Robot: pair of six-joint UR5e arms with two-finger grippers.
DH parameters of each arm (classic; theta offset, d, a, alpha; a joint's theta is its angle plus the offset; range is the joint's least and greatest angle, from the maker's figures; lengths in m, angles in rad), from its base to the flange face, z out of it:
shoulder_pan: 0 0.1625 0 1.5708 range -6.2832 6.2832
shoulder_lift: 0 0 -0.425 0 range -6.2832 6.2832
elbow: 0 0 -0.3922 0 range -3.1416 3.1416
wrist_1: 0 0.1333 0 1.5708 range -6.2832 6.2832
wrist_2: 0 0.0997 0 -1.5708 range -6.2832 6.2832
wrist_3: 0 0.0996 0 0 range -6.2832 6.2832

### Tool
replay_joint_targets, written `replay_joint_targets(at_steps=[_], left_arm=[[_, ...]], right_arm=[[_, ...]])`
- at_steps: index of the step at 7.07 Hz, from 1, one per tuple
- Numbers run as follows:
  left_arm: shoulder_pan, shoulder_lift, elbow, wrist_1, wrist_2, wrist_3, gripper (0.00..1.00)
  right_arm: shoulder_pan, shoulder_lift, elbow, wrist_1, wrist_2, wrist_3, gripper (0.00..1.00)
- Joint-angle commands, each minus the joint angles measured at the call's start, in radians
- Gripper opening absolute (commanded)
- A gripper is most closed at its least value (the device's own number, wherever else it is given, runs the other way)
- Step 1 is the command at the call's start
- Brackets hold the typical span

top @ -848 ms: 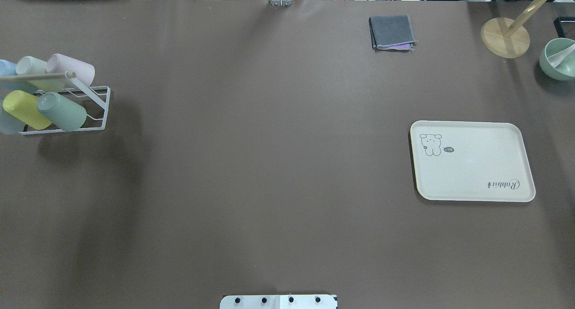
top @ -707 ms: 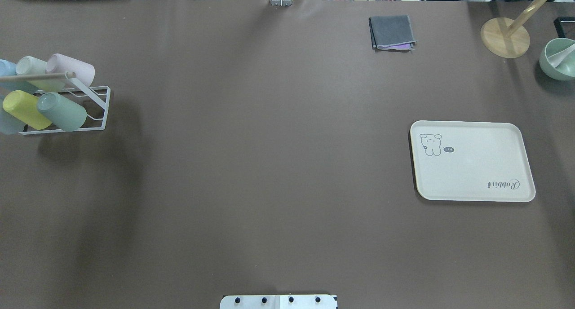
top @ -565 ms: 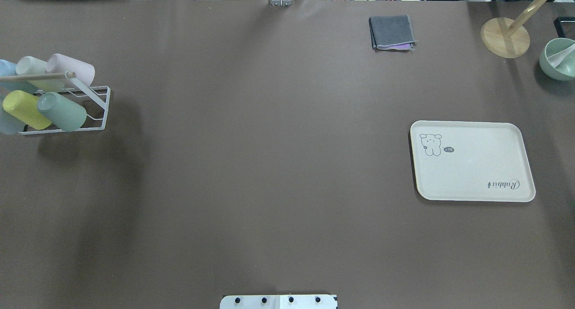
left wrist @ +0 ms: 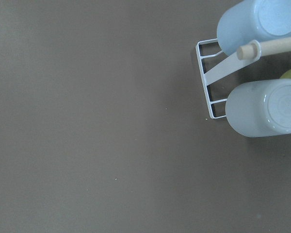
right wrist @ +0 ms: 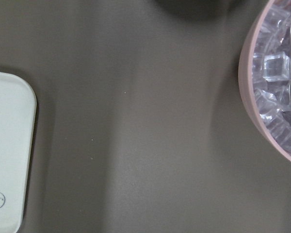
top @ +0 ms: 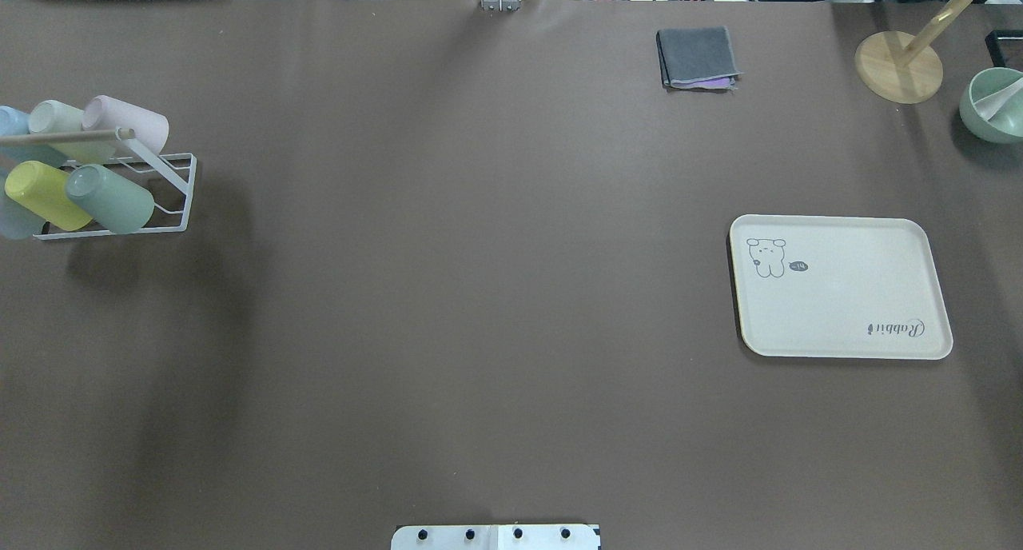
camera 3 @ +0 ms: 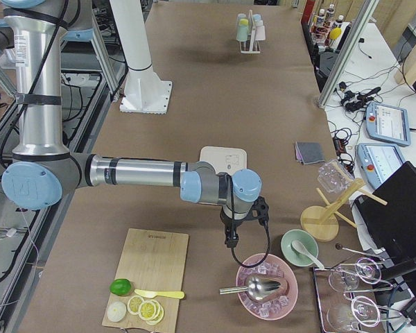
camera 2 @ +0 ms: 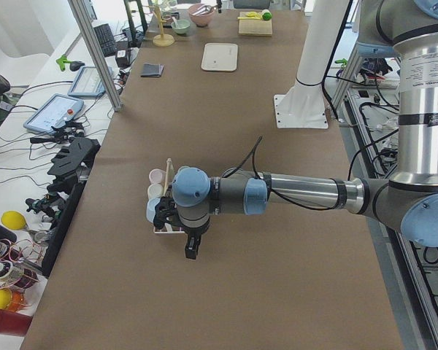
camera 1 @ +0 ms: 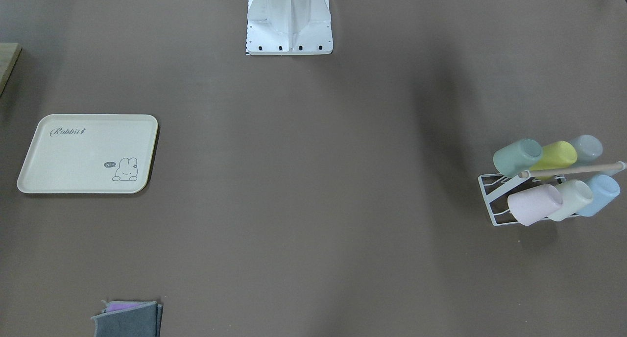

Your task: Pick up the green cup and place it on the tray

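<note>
Resting tilted on a white wire rack [camera 1: 502, 189], the green cup [top: 112, 200] occupies the end of the row nearer the robot, touching a yellow cup [top: 44, 194] beside it. A pink cup [top: 128, 122] and a cream-mint cup [top: 56, 118] lean in the farther row, beyond a wooden rod [top: 56, 137] that runs along the top of the rack. The rack stands at the robot's left end of the brown surface [top: 479, 294]. The tray [top: 839, 286] lies flat toward the robot's right end, well apart from the rack and the cup.

The left end effector [camera 2: 190, 254] hangs above the surface just beside the rack. It shows only in the left side view, so whether its fingers are spread or pressed together cannot be told. The right end effector [camera 3: 229, 243] hangs above the surface between the tray and a pink bowl [camera 3: 267, 284] of ice cubes. It shows in the right side view and at the top edge of the left side view, and its finger state cannot be told either.
</note>
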Motion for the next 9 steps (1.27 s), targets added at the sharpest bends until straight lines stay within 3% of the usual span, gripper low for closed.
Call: replay_joint_targets(at_steps=[1,9], left_arm=[[0.001,-0.002,-0.003,0.001,-0.002,0.0,0.99],[0.032,0.003,-0.001,-0.01,0.009,0.012,0.99]], right_arm=[[0.0,0.0,0.0,0.0,0.002,0.001,1.0],[0.0,0.012,0.018,-0.001,0.002,-0.002,1.0]])
